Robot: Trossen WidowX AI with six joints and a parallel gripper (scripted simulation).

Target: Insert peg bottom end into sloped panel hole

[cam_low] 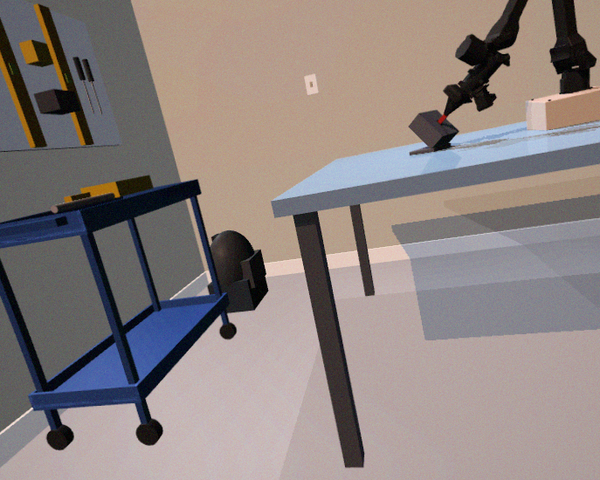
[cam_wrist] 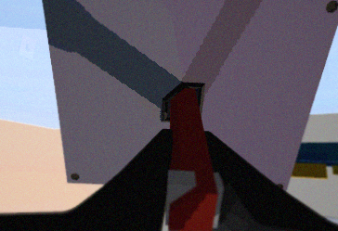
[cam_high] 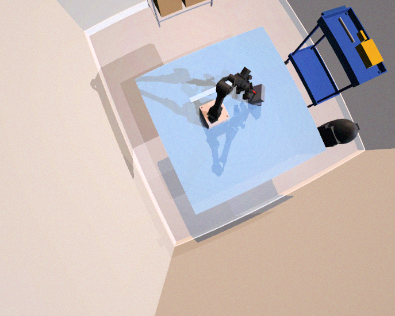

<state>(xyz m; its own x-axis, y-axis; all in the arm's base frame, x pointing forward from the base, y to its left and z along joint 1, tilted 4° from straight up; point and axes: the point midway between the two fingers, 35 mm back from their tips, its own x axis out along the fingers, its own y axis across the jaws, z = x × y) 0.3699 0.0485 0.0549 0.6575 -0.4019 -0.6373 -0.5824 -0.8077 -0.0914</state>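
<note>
- Pinching the red peg (cam_high: 254, 92) (cam_low: 442, 120) (cam_wrist: 186, 121), the gripper (cam_high: 251, 92) (cam_low: 446, 110) (cam_wrist: 185, 139) has its two fingers closed on it, one at each side.
- The peg is tilted, and its far end is at the hole (cam_wrist: 164, 111) in the face of the sloped panel (cam_high: 259, 91) (cam_low: 431, 128) (cam_wrist: 107, 134). In the wrist view this end appears inside the mouth of the hole; how deep it goes, I cannot tell.
- The hole has straight edges and one cut corner, and its dark rim can be seen around the end of the peg.
- The panel is the front of a dark block, which leans above the blue table (cam_high: 265, 135) (cam_low: 341, 175). In three corners of the face, a dark round mark is clearly visible.
- The black arm (cam_high: 219, 98) (cam_low: 476, 74) rises from a pale base (cam_high: 225, 117) (cam_low: 563, 113) and bends down toward the panel.
- Just beside the base lies a white strip (cam_high: 201, 95).
- Apart from the table stands a blue cart (cam_high: 346, 69) (cam_low: 161, 194), with a yellow box (cam_high: 372, 52) (cam_low: 134, 185) on its upper shelf.
</note>
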